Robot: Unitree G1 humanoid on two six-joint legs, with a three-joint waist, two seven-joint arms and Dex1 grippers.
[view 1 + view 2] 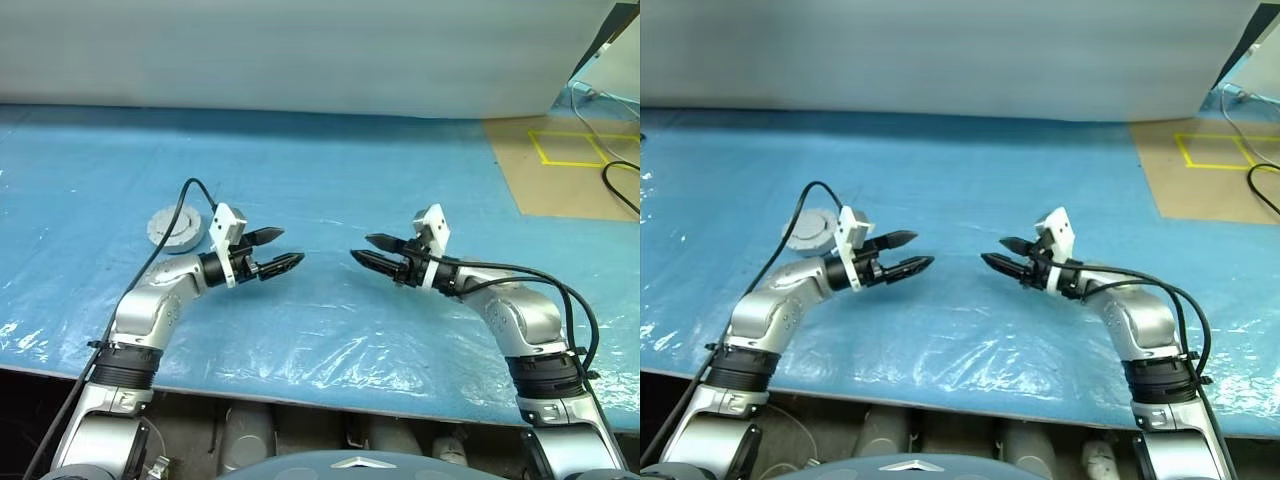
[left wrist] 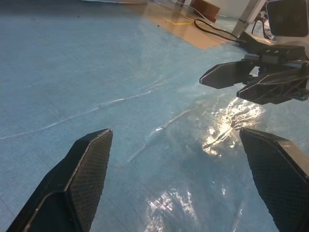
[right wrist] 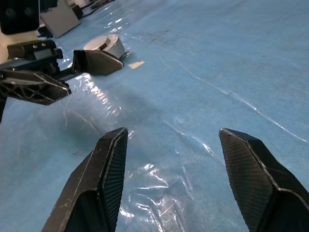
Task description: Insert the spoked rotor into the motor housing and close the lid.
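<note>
Blue plastic sheeting [image 1: 330,180] is spread across the whole work surface, wrinkled and glaring toward six o'clock in the head view, with a pale wall [image 1: 300,50] seen along twelve o'clock. Brown floor [image 1: 560,165] marked with yellow tape [image 1: 575,148] is seen at about two o'clock, where a black cable [image 1: 620,190] is looped.

At about eight o'clock from the sheet's middle the left gripper [image 1: 279,251] is held level above the plastic, aimed toward three o'clock; its two black fingers are spread wide with nothing between them, as is confirmed in the left wrist view [image 2: 176,137]. Facing it from about four o'clock, the right gripper [image 1: 368,250] is pointed toward nine o'clock, its fingers parted as well and nothing pinched; bare sheet is seen between its pads in the right wrist view [image 3: 171,135]. The two sets of fingertips are near each other but apart.

Behind the left wrist, at about ten o'clock, the motor housing [image 1: 172,226] is found lying flat on the sheet, a round silver-grey piece partly crossed by the left arm's cable; whether its lid is on cannot be told. It is touched by neither gripper.
</note>
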